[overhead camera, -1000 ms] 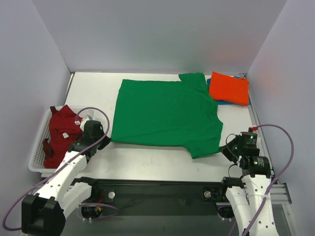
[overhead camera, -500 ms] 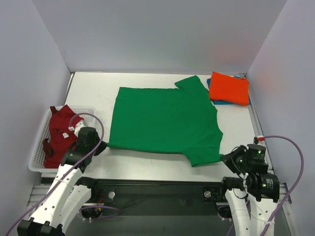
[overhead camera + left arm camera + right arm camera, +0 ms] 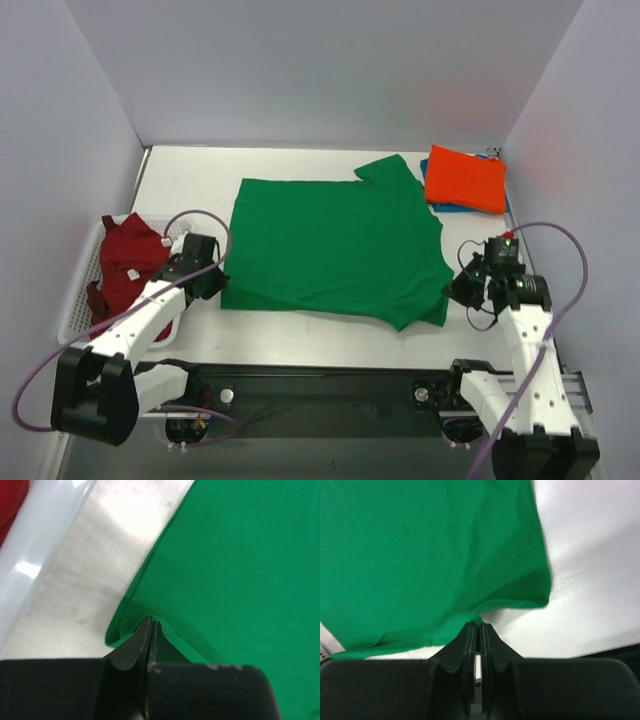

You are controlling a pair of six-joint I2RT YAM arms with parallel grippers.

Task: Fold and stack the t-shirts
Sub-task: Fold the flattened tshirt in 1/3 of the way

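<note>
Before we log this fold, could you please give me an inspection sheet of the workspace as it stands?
Surface: white table, faint marks in the left wrist view.
Job's things: green t-shirt spread flat; folded orange-red t-shirt on a blue t-shirt, far right; dark red t-shirt bunched in the white basket.
Clutter: nothing seen.
Tools: left tool shut on the green t-shirt's near-left hem; right tool shut on its near-right edge.
Cables: purple cables loop from both wrists.
Surroundings: plain pale walls on three sides.
</note>
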